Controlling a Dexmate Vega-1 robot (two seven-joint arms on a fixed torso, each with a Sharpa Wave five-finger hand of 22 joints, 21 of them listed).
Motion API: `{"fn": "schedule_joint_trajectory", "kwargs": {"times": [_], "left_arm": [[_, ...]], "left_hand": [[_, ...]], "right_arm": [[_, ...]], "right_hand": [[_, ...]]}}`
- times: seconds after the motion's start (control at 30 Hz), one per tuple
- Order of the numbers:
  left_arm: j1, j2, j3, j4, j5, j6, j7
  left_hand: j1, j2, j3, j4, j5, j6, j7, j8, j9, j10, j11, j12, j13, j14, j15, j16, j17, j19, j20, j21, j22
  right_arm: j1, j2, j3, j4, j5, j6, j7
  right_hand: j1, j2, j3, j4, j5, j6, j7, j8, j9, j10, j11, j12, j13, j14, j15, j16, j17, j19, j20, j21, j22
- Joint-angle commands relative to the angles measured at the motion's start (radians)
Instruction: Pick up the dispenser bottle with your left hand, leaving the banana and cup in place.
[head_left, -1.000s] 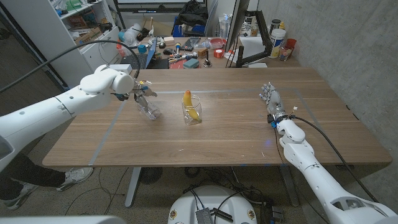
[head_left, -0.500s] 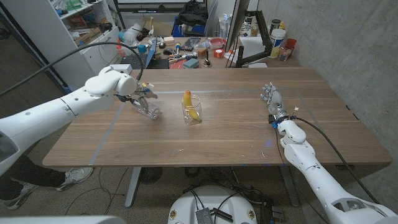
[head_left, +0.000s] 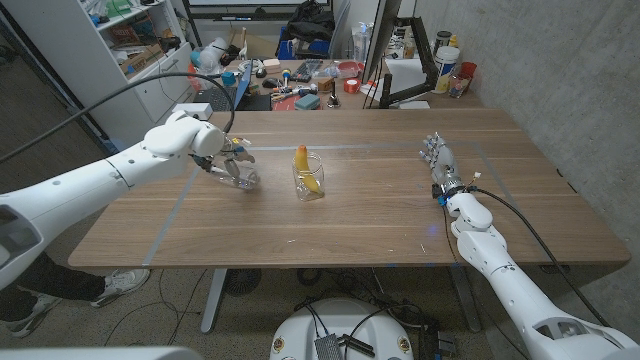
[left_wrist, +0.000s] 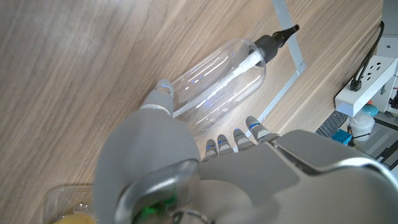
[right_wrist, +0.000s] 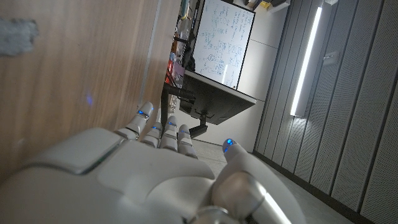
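Fingers (left_wrist: 217, 144) of the left hand (head_left: 222, 152) are open over the clear dispenser bottle (left_wrist: 217, 84), which lies on its side on the tabletop (head_left: 380, 215); they do not grip it. Well apart, the right hand (head_left: 437, 157) stands open, holding nothing. Just beside the bottle, the cup (head_left: 309, 178) holds the banana (head_left: 303, 162).

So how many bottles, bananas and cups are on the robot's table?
Clear dispenser bottle, lying on its side by the left hand: 1
Yellow banana, standing in the cup: 1
Clear cup: 1
Total: 3 things
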Motion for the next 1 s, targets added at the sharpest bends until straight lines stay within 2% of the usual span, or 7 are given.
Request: {"fn": "schedule_joint_trajectory", "kwargs": {"times": [0.03,0.27,0.37,0.57,0.63,0.77,1.0], "left_arm": [[-0.010,-0.024,0.024,0.026,0.033,-0.013,-0.007],[-0.011,-0.033,0.037,0.034,0.049,-0.026,-0.005],[-0.007,-0.029,0.036,0.027,0.054,-0.031,0.011],[0.000,-0.018,0.031,0.013,0.062,-0.038,0.039],[0.002,-0.015,0.033,0.007,0.074,-0.039,0.046],[0.006,-0.010,0.034,-0.001,0.089,-0.039,0.054],[0.013,-0.007,0.034,-0.006,0.097,-0.034,0.054]], "left_hand": [[0.008,0.011,-0.006,0.002,0.003,-0.371,-0.029,0.007,0.004,-0.271,0.016,0.005,0.001,-0.252,-0.006,0.005,0.002,-0.121,-0.082,-0.003,0.004],[0.010,0.016,-0.010,0.002,0.002,-0.342,-0.074,0.014,0.003,-0.265,0.024,0.004,0.000,-0.250,0.000,0.005,0.002,-0.118,-0.077,-0.007,0.004],[0.018,0.022,-0.014,-0.001,0.001,-0.266,-0.090,0.038,0.002,-0.235,0.007,0.010,-0.002,-0.221,-0.010,0.013,0.002,-0.094,-0.070,-0.003,0.004],[0.081,0.031,-0.026,-0.028,-0.009,0.081,-0.114,0.138,-0.015,-0.115,-0.047,0.014,-0.012,-0.121,-0.044,0.017,-0.001,0.021,-0.059,0.017,0.002],[0.103,0.040,-0.023,-0.034,-0.010,0.128,-0.116,0.147,-0.018,-0.081,-0.055,0.017,-0.014,-0.099,-0.051,0.019,-0.001,0.043,-0.065,0.021,0.002],[0.153,0.056,-0.015,-0.045,-0.017,0.158,-0.130,0.138,-0.021,0.029,-0.085,0.037,-0.016,-0.054,-0.066,0.019,-0.002,0.064,-0.066,0.021,0.001],[0.212,0.054,-0.018,-0.048,-0.031,0.152,-0.130,0.109,-0.018,0.168,-0.094,0.057,-0.017,0.085,-0.095,0.032,-0.003,0.137,-0.066,0.036,0.000]], "right_arm": [[0.004,0.001,0.003,0.013,0.002,0.004,0.002],[0.003,0.001,0.004,0.016,0.003,0.006,0.003],[0.003,0.001,0.004,0.016,0.002,0.008,0.003],[0.001,0.000,0.004,0.012,0.000,0.008,0.001],[0.001,-0.001,0.003,0.010,-0.001,0.007,-0.001],[-0.002,-0.002,0.003,0.008,-0.004,0.006,-0.004],[-0.007,-0.004,0.004,0.003,-0.008,0.009,-0.009]], "right_hand": [[-0.007,0.072,-0.004,-0.003,0.007,0.006,0.004,0.004,0.006,0.004,0.004,0.000,0.002,0.003,-0.012,0.001,0.003,0.003,-0.103,-0.003,0.002],[-0.007,0.071,-0.005,-0.004,0.007,0.006,0.004,0.004,0.006,0.005,0.003,0.000,0.002,0.004,-0.010,0.001,0.003,0.005,-0.102,-0.006,0.002],[-0.008,0.071,-0.006,-0.004,0.007,0.005,0.004,0.004,0.006,0.005,0.004,0.001,0.002,0.003,-0.011,0.001,0.003,0.005,-0.102,-0.006,0.002],[-0.008,0.071,-0.006,-0.004,0.007,0.005,0.005,0.004,0.006,0.004,0.004,0.000,0.002,0.004,-0.010,0.001,0.003,0.006,-0.101,-0.008,0.002],[-0.008,0.071,-0.007,-0.004,0.007,0.005,0.005,0.004,0.006,0.005,0.004,0.000,0.002,0.004,-0.009,0.001,0.003,0.007,-0.102,-0.008,0.002],[-0.008,0.071,-0.007,-0.003,0.007,0.005,0.004,0.004,0.006,0.005,0.004,0.000,0.002,0.004,-0.010,0.001,0.003,0.007,-0.101,-0.009,0.002],[-0.008,0.070,-0.008,-0.004,0.007,0.005,0.006,0.004,0.006,0.004,0.005,0.000,0.002,0.005,-0.011,0.001,0.003,0.008,-0.101,-0.011,0.002]]}}
